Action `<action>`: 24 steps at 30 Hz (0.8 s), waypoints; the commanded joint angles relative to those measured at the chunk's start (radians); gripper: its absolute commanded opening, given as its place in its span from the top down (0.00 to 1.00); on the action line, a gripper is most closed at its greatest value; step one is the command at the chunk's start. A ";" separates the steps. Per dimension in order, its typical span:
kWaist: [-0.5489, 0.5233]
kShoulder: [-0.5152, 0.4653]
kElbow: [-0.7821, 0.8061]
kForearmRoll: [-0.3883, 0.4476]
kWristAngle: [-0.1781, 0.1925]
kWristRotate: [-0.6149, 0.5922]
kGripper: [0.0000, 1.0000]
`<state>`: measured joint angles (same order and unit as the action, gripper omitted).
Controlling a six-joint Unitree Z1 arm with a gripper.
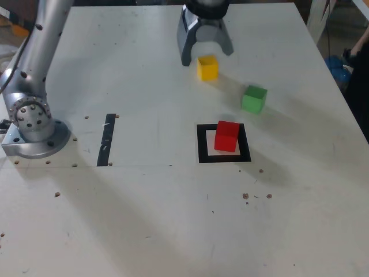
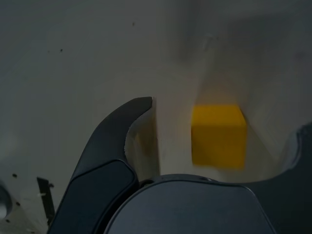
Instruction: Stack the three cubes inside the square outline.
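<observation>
The end effector (image 1: 206, 53) hangs over the far part of the surface (image 1: 161, 219), its two fingers spread apart with nothing clamped between them. The yellow cube (image 1: 207, 67) sits on the surface just in front of the fingertips; in the wrist view the yellow cube (image 2: 218, 135) lies in the gap, nearer one finger than the other, touching neither as far as can be seen. There is bare surface on each side of it within the spread.

Taking the yellow cube as landmark: the green cube (image 1: 253, 98) stands near it, toward the camera and to the exterior view's right, apart from it, with clear surface between. The red cube (image 1: 226, 136) is farther toward the camera, inside the square outline (image 1: 223, 143), resting on the white centre and turned at a slight angle to the frame's sides. The outline's black border shows around the red cube, except where the cube hides part of the far side. The cubes have no long axis; the yellow one sits roughly square to the surface's edges, and the green one is turned a little.

A black strip (image 1: 106, 140) lies well to the exterior view's left of the outline, running toward the camera. Farther left is the arm's base (image 1: 31, 124), near the surface's left edge. The right edge runs well past the green cube's side, with a margin of open surface.
</observation>
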<state>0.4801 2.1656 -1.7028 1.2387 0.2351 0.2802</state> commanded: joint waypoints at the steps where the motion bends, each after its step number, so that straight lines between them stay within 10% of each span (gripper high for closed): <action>1: 0.004 0.022 -0.002 -0.010 -0.010 0.006 0.13; 24: 0.006 0.064 -0.036 -0.060 -0.084 0.080 0.59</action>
<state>0.4843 2.2244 -1.7344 1.1783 0.1576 0.3566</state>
